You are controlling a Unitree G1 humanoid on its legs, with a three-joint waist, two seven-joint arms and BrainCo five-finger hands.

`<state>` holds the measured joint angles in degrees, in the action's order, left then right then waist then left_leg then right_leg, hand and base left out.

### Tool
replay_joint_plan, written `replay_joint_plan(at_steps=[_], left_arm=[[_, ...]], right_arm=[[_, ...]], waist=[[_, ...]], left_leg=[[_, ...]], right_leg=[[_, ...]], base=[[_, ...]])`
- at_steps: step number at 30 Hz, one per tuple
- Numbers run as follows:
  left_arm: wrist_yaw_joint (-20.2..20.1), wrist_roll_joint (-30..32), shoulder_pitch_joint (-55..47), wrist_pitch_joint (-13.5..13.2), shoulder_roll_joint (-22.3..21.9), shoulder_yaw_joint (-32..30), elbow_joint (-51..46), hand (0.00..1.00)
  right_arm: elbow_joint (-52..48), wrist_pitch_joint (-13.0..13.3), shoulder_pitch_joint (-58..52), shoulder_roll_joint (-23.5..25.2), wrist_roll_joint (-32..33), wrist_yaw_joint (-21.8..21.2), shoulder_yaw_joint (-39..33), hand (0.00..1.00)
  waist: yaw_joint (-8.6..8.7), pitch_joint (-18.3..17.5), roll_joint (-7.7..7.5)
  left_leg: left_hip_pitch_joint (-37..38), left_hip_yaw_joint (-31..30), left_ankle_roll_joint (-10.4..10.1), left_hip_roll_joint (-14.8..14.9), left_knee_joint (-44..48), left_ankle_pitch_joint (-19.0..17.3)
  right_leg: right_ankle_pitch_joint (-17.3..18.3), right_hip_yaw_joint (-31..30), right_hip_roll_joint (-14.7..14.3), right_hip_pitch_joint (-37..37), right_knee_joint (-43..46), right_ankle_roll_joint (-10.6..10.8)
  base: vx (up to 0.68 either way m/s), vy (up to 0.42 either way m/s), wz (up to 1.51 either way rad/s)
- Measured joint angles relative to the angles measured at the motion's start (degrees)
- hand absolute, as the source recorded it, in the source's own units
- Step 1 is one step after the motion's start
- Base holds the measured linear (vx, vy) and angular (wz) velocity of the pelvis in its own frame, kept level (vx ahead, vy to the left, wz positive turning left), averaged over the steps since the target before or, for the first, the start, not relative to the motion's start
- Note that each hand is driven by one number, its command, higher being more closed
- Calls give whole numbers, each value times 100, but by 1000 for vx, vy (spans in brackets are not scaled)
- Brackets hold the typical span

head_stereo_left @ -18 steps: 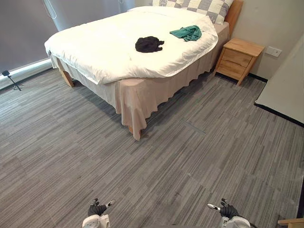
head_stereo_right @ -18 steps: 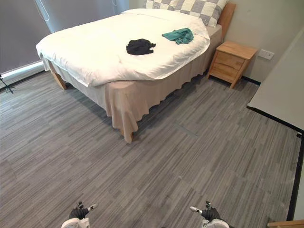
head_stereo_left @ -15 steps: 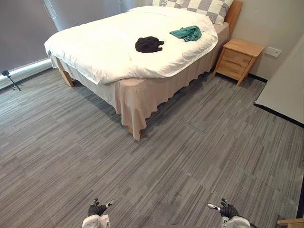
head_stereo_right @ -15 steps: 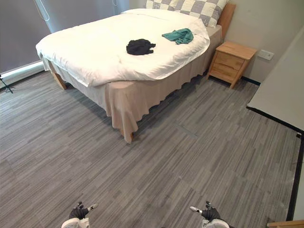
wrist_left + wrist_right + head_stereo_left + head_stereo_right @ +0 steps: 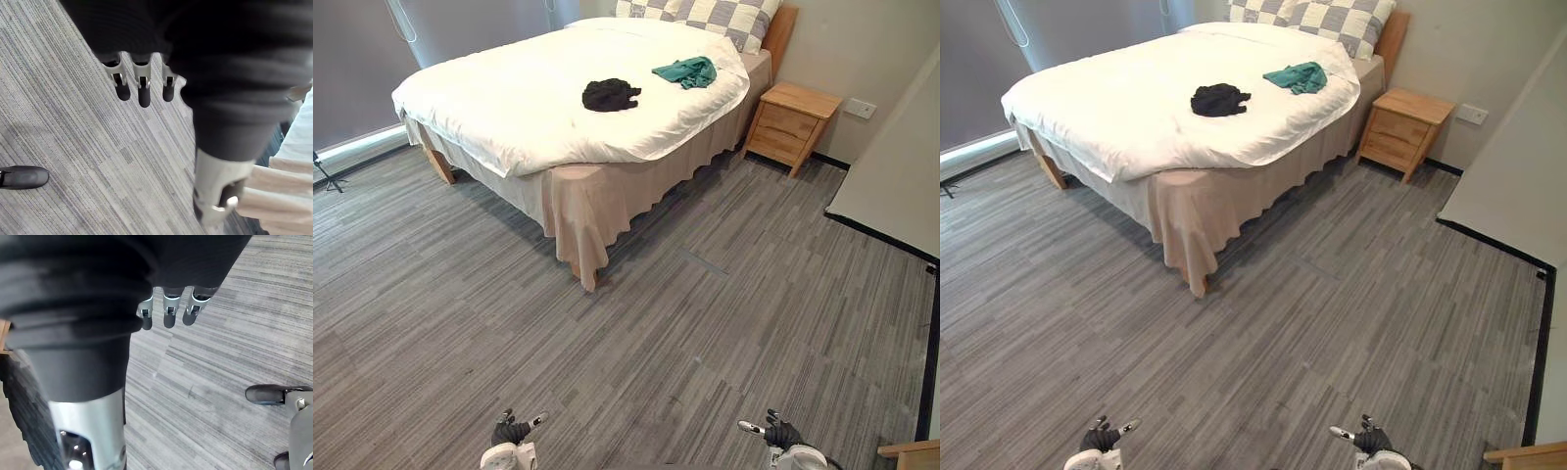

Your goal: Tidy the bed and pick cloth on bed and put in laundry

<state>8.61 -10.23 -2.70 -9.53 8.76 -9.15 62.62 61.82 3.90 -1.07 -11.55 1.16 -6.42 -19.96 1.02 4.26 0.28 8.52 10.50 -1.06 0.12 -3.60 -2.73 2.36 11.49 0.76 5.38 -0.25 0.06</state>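
Duvet (image 5: 529, 98): white cloth, matt, smooth with soft folds.
Skirt (image 5: 582, 206): beige cloth, matt, wavy hem.
Black cloth (image 5: 610, 94), teal cloth (image 5: 685, 70): soft, matt, crumpled.
Pillows (image 5: 724, 12): checked cloth.
Nightstand (image 5: 793, 113): light wood, satin.
Floor (image 5: 705, 343): grey, streaked, matt; possibly carpet tile.
Left hand (image 5: 141, 90), right hand (image 5: 168, 316): silvery fingers, dark matt tips, ribbed cover.

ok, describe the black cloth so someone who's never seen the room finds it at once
Find the big bed with the white duvet. Near the middle of the duvet lies the black cloth, a small crumpled heap. Its only neighbour, a teal cloth, lies nearer the checkered pillows; this one is black and farther from them.
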Motion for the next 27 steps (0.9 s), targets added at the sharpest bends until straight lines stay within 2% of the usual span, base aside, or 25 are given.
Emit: replay_joint_plan(at_steps=[18, 27], left_arm=[[15, 72, -3, 0, 191, -104, -4, 0], [3, 122, -6, 0, 225, -117, -5, 0]], right_arm=[[0, 9, -2, -163, -1, -6, -2, 0], [1, 9, -5, -214, -3, -31, -3, 0]], waist=[[2, -5, 12], [1, -48, 79]], left_leg=[[-12, 82, -19, 25, 53, -18], [-11, 90, -19, 32, 59, -18]], right_leg=[[-25, -78, -22, -19, 5, -36], [-29, -88, -28, -18, 6, -42]], base=[[-10, -9, -2], [0, 0, 0]])
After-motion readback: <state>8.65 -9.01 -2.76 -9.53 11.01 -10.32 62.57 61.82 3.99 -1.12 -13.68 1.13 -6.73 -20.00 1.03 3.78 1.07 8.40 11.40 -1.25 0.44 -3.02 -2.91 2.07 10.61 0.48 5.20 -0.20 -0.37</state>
